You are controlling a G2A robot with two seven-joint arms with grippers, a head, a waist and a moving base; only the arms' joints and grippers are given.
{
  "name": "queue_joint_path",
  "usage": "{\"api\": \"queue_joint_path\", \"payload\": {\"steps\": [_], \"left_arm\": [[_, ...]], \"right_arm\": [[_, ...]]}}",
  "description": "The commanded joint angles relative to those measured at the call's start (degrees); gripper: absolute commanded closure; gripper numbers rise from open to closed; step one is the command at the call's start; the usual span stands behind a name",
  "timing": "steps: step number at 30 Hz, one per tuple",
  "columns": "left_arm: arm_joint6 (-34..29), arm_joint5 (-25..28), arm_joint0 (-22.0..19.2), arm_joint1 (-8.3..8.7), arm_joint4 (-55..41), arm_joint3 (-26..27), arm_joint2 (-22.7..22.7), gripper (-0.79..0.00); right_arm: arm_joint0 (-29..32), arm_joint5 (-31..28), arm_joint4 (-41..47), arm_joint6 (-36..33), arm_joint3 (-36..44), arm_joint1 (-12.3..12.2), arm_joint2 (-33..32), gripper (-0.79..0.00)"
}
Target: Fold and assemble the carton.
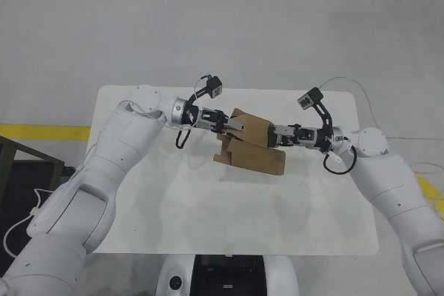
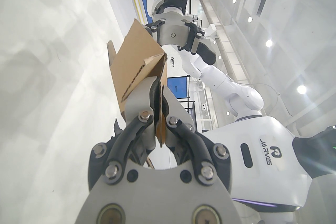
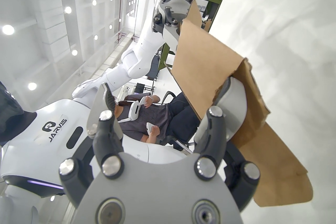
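The left gripper (image 2: 158,93) is pinched tight on a thin edge of the brown cardboard carton (image 2: 134,70), the board squeezed flat between both fingers. From there the carton runs outward as a half-opened sleeve, one creased corner pointing away and its panels angled apart. At the far end sits the right gripper (image 1: 276,133), spread wide. One finger (image 3: 232,101) is tucked inside the carton's open end and lies against the inner face of a panel, while the other finger (image 3: 103,104) stands free in the air, touching nothing. A loose flap (image 3: 283,170) hangs out past the tucked finger. Seen from above, the carton stretches between the two grippers over the back middle of the white table (image 1: 170,214), a little askew, its lower flaps spilling toward the near side. Whether its underside touches the tabletop I can't tell from where I stand
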State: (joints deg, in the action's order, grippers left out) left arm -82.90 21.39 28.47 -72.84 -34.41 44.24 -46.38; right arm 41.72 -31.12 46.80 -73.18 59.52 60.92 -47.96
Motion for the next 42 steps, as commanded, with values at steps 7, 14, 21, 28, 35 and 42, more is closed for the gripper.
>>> {"api": "queue_joint_path", "payload": {"steps": [7, 14, 21, 28, 35, 42], "left_arm": [[0.05, 0.04, -0.15, 0.08, -0.52, 0.12, -0.09, 0.000], [0.05, 0.05, -0.23, 0.29, -0.64, 0.26, -0.32, 0.000], [0.00, -0.01, -0.07, 0.46, -0.74, 0.36, -0.38, 0.000], [0.13, 0.12, -0.10, 0.72, -0.34, -0.16, -0.57, 0.000], [0.00, -0.01, -0.15, 0.92, 0.48, -0.27, -0.34, 0.000], [0.15, 0.15, -0.30, 0.79, 1.00, -0.74, 0.32, 0.000]], "right_arm": [[-0.43, 0.31, 0.54, -0.31, -2.33, 1.05, 0.52, -0.594], [-0.61, 0.44, 0.76, -0.45, -4.50, 2.09, 1.18, -0.579], [-0.69, 0.81, 1.89, -0.82, -5.38, 3.10, 1.29, -0.542], [-0.57, 1.29, 3.01, -1.30, -6.30, 3.51, -0.39, -0.533], [0.15, 2.04, 1.49, -2.05, -4.85, 3.11, -2.74, -0.533], [0.42, 2.35, 0.90, -2.36, -4.22, 3.12, -4.01, -0.502]]}}
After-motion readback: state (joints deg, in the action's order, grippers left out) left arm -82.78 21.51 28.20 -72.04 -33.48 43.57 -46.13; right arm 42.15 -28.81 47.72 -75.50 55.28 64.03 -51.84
